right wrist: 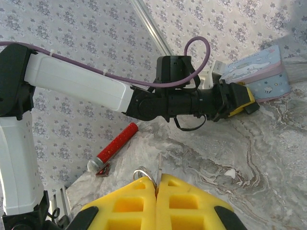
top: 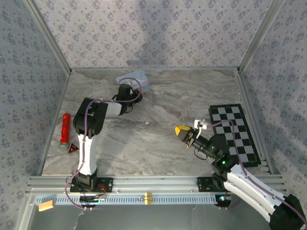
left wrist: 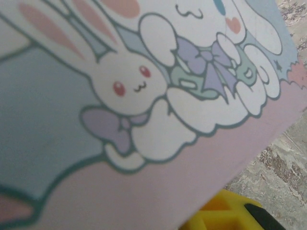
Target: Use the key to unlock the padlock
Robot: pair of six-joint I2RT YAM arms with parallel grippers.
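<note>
One tin [top: 136, 76] sitting at eleven o'clock; left claw [right wrist: 248, 103] reaching it, cannot tell whether apart or together. One key [right wrist: 158, 165]: right claw [right wrist: 157, 184] clamping it. One can [top: 64, 128] lying at nine o'clock.

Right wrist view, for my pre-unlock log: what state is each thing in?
Right hand: shut on the key.
Key: pinched, blade sticking out.
Left hand: at the tin, grip unclear.
Tin: lid on.
Red tube: lying on its side.
</note>
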